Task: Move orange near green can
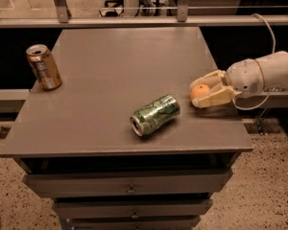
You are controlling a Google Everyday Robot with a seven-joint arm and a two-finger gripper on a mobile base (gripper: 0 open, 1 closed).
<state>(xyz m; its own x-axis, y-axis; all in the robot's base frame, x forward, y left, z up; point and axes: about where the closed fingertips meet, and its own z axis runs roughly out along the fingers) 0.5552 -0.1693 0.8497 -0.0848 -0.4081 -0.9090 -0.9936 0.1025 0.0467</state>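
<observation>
The orange is a small round fruit resting between the fingers of my gripper on the right side of the grey table. The gripper reaches in from the right and is opening around the orange. The green can, with a pale leafy pattern, lies on its side near the table's front middle, its silver end facing front left. The orange is a short way to the right of the can and a little behind it, not touching it.
An orange-brown soda can stands upright at the table's left edge. The arm's white wrist and a cable hang over the right edge. Drawers sit below the tabletop. A railing runs behind the table.
</observation>
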